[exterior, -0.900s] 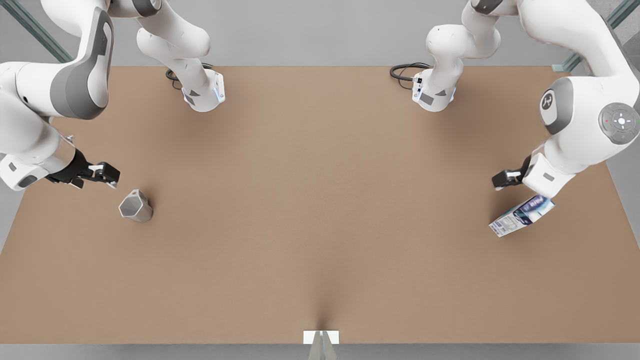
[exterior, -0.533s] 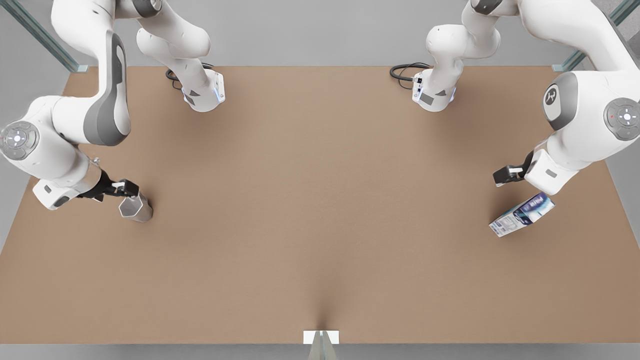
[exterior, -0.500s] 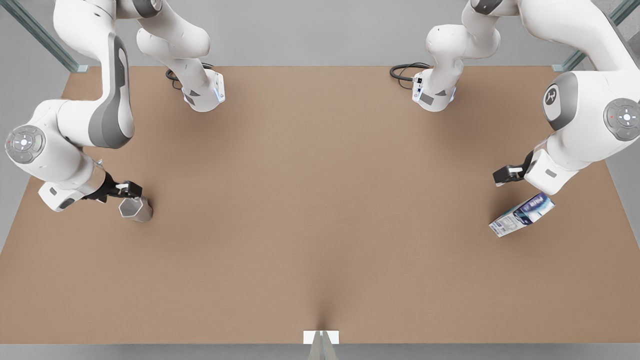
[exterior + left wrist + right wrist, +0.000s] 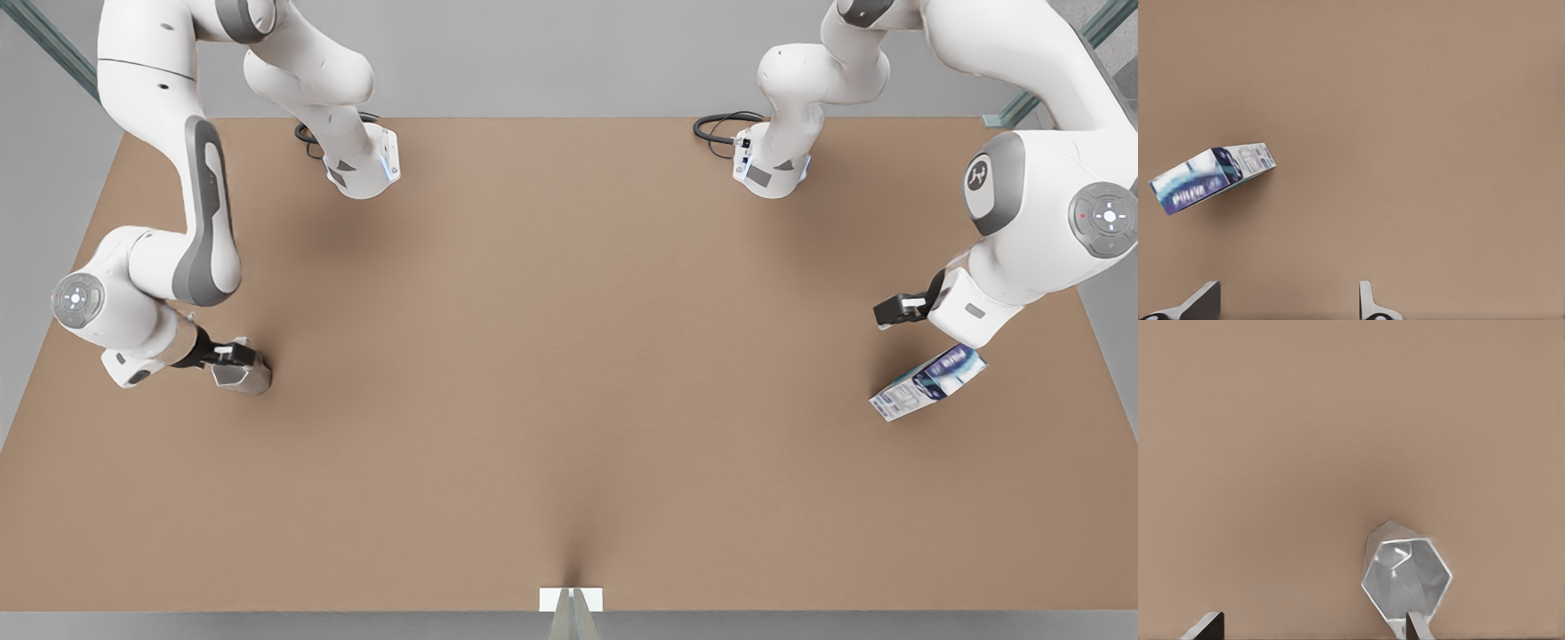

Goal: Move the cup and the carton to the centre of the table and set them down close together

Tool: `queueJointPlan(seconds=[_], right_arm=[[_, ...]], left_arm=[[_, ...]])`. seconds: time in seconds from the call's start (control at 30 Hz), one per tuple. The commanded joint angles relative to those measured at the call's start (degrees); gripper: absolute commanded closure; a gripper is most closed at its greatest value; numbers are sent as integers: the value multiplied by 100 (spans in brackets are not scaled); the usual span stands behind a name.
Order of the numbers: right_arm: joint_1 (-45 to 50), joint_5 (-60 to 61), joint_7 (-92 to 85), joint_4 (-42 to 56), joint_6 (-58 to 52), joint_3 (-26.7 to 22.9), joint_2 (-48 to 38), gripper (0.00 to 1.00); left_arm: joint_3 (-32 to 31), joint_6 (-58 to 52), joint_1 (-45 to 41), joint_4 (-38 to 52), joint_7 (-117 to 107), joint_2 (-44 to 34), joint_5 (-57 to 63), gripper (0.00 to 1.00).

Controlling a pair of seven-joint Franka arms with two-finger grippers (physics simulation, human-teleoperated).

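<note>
The brown table [image 4: 569, 373] has a wide bare middle, with both task objects far out toward opposite ends. The cup [image 4: 244, 376] stands near the edge at the front view's left; the carton [image 4: 927, 382] lies flat and skewed near the edge at the front view's right. The two arm bases [image 4: 360, 169] sit along the far edge, and a small white bracket [image 4: 570, 600] marks the middle of the near edge.

The right gripper [image 4: 233, 354] is at the cup, directly over its rim. In the right wrist view its fingers [image 4: 1417, 627] are spread, one at the near rim of the cup [image 4: 1406, 577] and the other well off to the side, so the cup is not gripped. The left gripper [image 4: 893, 313] hangs just beside the carton, toward the far edge, without touching it. In the left wrist view its fingers [image 4: 1371, 305] stand apart and hold nothing, with the carton [image 4: 1210, 177] off to one side of them.

Compared with 0.9 s earlier, the right gripper has come in from beside the cup to its rim; the cup, the carton and the left gripper have scarcely changed.
</note>
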Motion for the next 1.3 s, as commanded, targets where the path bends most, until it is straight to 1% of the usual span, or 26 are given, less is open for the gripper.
queueJointPlan(seconds=[0.0, 0.07, 0.1, 0.13, 0.23, 0.33, 0.4, 0.6, 0.8, 1.07, 1.1, 1.13, 1.17, 1.2, 1.27], right_arm=[[-7, 13, -9, -24, 0, 0, 3, 0], [-16, 13, -150, -129, 132, -18, 64, 0], [-7, 13, -193, -410, 536, -27, 64, 0], [-16, 13, -308, -534, 712, -35, 108, 0], [-7, 13, -334, -455, 897, -35, 328, 0], [-16, 13, -334, -349, 941, -44, 460, 0], [-42, 22, -378, -454, 941, -44, 460, 0], [-148, 22, -466, -745, 1380, -53, 679, 0], [-157, 22, -484, -841, 1442, -53, 741, 0], [-148, 22, -484, -964, 1846, -71, 882, 0], [-148, 22, -475, -947, 1837, -71, 873, 8], [-148, 22, -475, -938, 1837, -71, 873, 22], [-148, 13, -475, -947, 1828, -71, 873, 30], [-148, 13, -466, -929, 1820, -71, 873, 46], [-148, 13, -475, -929, 1820, -71, 873, 49]], left_arm=[[0, 0, -4, 2, -1, -1, 8, 0], [0, 0, -4, 2, -1, 8, 17, 0], [0, 0, -4, 2, -1, 8, 17, 0], [0, 0, -4, 2, -1, 8, 17, 0], [0, 0, -4, 2, -1, -1, 17, 0], [0, 0, -4, 2, -10, 8, 17, 0], [-9, 0, -4, 2, -10, 8, 17, 0], [-9, -9, -4, 2, -19, -1, 25, 0], [-9, -9, -4, 2, -19, -1, 25, 0], [-9, -88, -4, 2, -19, -1, 25, 0], [-9, -88, -13, 2, -19, -1, 25, 0], [-9, -88, -13, 2, -19, -1, 25, 0], [-9, -88, -13, 2, -19, -1, 25, 0], [-9, -88, -13, 2, -19, 8, 25, 0], [-9, -88, -4, 2, -19, 8, 25, 0]])
